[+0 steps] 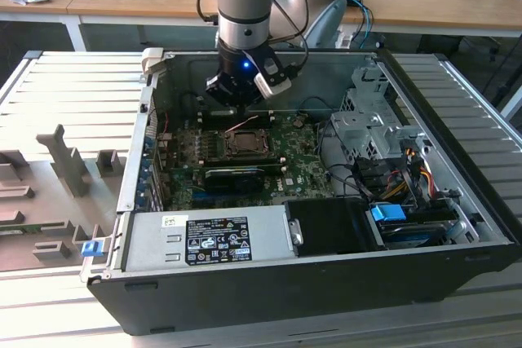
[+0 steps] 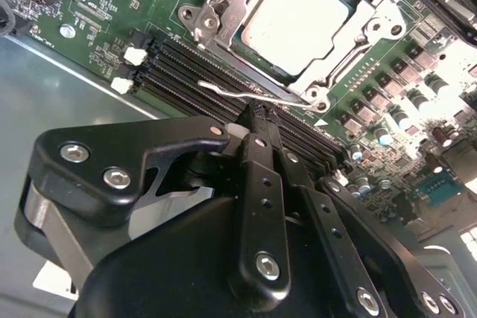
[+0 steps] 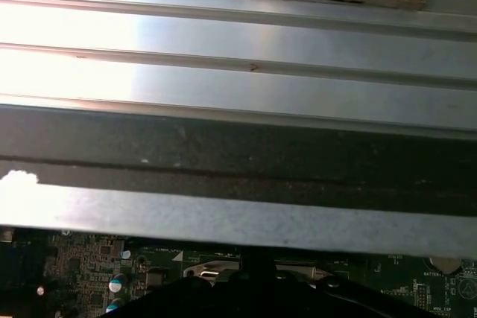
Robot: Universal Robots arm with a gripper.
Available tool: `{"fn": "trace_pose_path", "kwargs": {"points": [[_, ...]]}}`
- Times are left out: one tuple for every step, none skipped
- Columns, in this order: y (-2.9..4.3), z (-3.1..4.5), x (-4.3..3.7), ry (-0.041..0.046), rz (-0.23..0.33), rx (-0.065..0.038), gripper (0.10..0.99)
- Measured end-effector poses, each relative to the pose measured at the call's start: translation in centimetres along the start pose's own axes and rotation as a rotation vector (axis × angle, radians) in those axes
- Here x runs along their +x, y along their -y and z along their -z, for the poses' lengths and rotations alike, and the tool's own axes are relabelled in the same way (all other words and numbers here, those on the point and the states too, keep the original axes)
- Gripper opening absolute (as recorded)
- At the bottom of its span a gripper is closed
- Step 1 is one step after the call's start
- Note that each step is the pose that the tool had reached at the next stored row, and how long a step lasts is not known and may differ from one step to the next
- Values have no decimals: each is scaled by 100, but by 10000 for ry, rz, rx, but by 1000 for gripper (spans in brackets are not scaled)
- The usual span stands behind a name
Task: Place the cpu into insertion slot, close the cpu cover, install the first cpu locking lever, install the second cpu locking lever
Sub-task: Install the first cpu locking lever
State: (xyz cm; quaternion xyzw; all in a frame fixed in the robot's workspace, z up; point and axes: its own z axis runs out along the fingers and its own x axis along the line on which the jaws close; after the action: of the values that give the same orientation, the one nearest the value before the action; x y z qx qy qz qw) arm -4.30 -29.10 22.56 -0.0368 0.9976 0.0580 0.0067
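You get even daylight in the exterior view; glare whitens the metal ribs (image 3: 223, 31) in the first wrist view and the cpu (image 2: 297, 18) looks washed out in the second.

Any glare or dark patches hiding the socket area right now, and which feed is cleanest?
Second wrist view: cleanest, though the cpu top is washed pale and the board's far edge blown out; the end effector is dark in the foreground. First wrist view: strong glare on the ribbed metal. Exterior view: evenly lit, case interior shadowed.

Wooden desks (image 1: 122, 2) stand behind a ribbed grey metal worktable (image 1: 69, 91).
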Motion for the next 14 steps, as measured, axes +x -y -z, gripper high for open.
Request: {"fn": "trace_pose_path", "kwargs": {"points": [[1,-4,-2,1,0,0,106],[2,-10,-5,-1,-1,1,106],[4,-21,-15,-1,-2,2,106],[5,-28,-29,0,0,2,106],[9,-38,-60,-2,3,2,106],[12,-52,-92,-2,6,2,106],[14,-59,-105,-2,9,2,106],[16,-66,-114,-3,13,2,106],[18,-77,-124,-6,42,2,106],[19,-86,-130,-10,77,1,106],[21,-95,-137,-14,110,0,106],[22,-103,-144,-17,133,0,106],[24,-112,-153,-18,145,0,106],[25,-121,-166,-18,150,0,106]]}}
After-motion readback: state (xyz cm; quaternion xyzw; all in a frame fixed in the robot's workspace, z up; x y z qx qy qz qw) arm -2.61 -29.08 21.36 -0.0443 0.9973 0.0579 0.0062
